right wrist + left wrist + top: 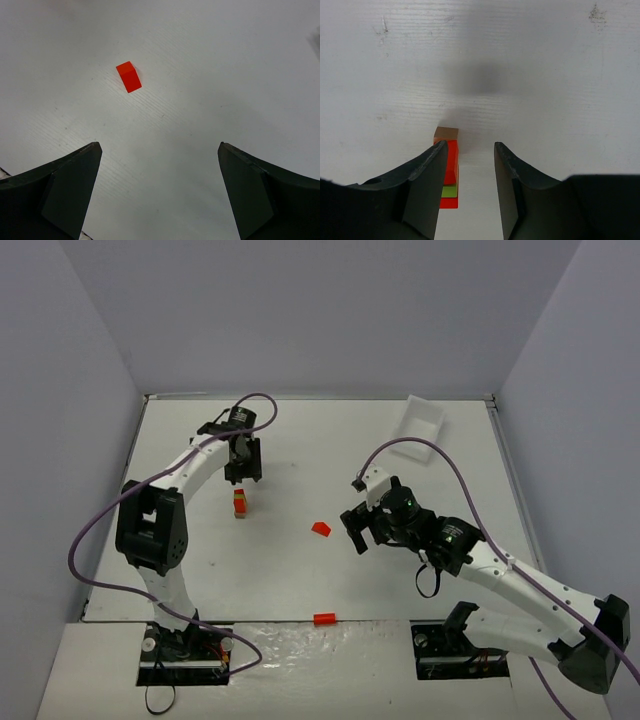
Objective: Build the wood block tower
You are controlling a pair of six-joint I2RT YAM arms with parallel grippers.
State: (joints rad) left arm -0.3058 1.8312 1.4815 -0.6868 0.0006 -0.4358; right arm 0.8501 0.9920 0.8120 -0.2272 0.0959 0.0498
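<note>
The wood block tower [240,503] stands left of the table's middle: a narrow stack of red blocks with one lime green and one tan. My left gripper [243,475] hangs just above and behind it, open and empty. In the left wrist view the tower [451,162] shows beside the left finger [427,175], which hides part of it; the gripper [470,150] does not hold it. A loose red block [321,528] lies mid-table. My right gripper [360,530] is open and empty just right of it. The right wrist view [160,147] shows that block [129,76] ahead to the left.
A second loose red block [324,619] lies at the table's near edge between the arm bases. A white rectangular tray [420,423] sits at the back right. Grey walls close the table on three sides.
</note>
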